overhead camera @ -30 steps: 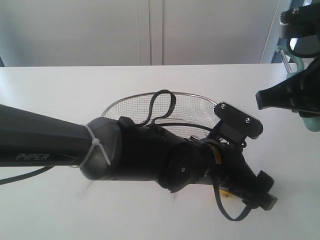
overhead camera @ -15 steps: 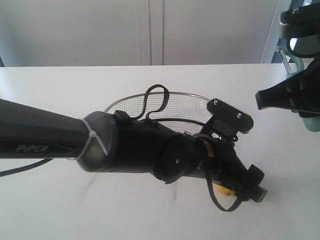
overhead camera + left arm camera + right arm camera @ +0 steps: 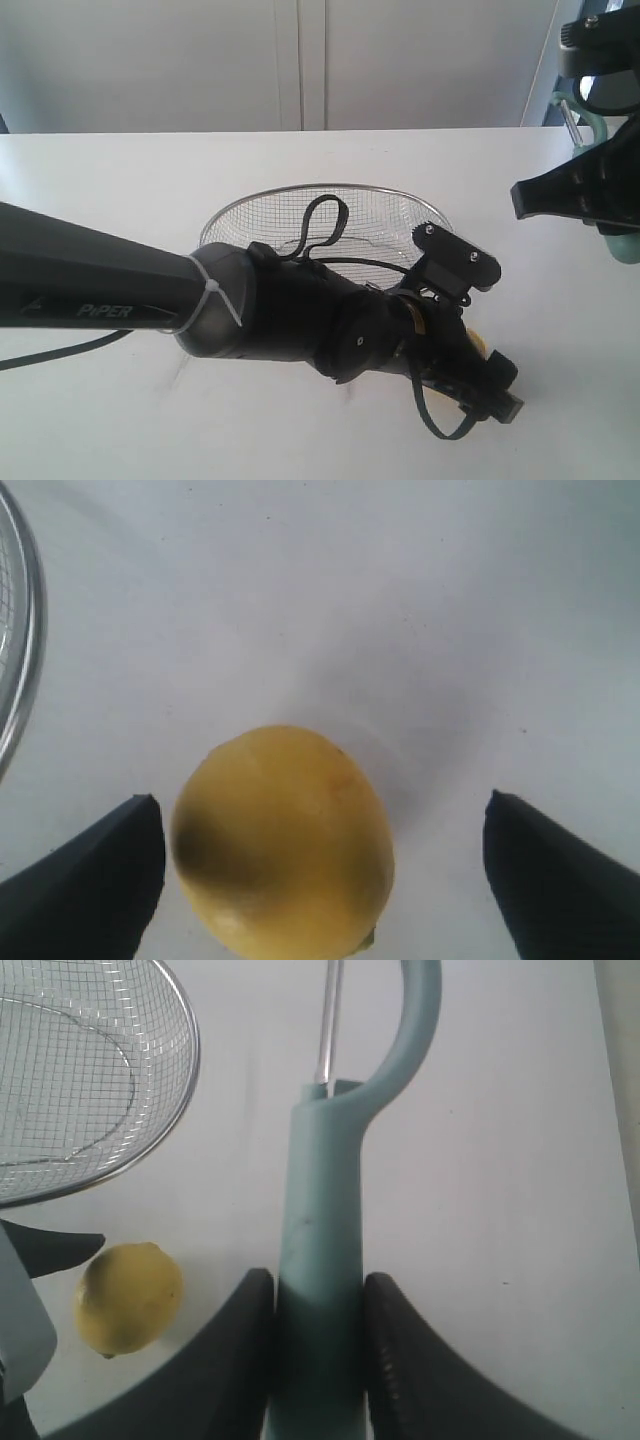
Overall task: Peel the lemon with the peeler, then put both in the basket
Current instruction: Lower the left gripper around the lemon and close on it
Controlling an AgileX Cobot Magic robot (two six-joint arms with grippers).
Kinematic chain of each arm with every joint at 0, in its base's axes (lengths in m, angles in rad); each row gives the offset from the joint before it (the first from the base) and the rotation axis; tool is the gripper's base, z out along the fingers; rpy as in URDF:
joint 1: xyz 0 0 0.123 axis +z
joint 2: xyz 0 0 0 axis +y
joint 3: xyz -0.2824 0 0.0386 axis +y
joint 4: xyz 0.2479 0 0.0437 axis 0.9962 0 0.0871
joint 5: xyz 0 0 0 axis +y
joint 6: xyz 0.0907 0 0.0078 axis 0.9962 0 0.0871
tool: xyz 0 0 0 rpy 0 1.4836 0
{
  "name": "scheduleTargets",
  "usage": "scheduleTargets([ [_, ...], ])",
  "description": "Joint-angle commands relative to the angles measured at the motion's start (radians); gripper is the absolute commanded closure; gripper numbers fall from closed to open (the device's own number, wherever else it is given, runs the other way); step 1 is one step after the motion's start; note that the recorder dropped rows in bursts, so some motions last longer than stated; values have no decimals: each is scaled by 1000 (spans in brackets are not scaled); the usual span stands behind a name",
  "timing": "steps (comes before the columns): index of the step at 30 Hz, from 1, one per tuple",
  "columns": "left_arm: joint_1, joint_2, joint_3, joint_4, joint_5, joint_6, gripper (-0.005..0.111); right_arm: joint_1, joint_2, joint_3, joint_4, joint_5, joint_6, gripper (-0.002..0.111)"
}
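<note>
The lemon (image 3: 285,845) lies on the white table, between the two dark fingers (image 3: 90,880) of my left gripper (image 3: 322,798), which is open. It sits closer to one finger and touches neither. In the exterior view only a yellow sliver of the lemon (image 3: 478,345) shows behind the left gripper (image 3: 490,385). My right gripper (image 3: 318,1280) is shut on the pale teal handle of the peeler (image 3: 320,1230), held high at the right (image 3: 600,130). The wire basket (image 3: 260,210) stands behind the left arm, which hides much of it.
The bulky left arm (image 3: 150,290) fills the front of the exterior view. The basket's rim (image 3: 185,1020) lies close to the lemon (image 3: 130,1298). White table surface (image 3: 110,180) spreads to the left, and a pale wall stands behind.
My left gripper has shifted slightly left and down around the lemon, and more of the basket's rim now shows. The right arm and peeler have not moved.
</note>
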Motion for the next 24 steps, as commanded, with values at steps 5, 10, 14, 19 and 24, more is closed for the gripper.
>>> scheduleTargets([
  [5, 3, 37, 0, -13, -20, 0, 19, -4, -7, -1, -7, -15, -8, 108],
  [10, 3, 46, 0, -13, -48, 0, 19, -4, -7, -1, -7, -17, -8, 108],
  [14, 3, 47, 0, -13, -57, 0, 19, -4, -7, -1, -7, -22, -8, 108],
  [19, 3, 55, 0, -13, -71, 0, 19, -4, -7, -1, -7, -35, -8, 108],
  [24, 3, 71, 0, -13, -70, 0, 20, -4, -7, -1, -7, -42, -8, 108],
])
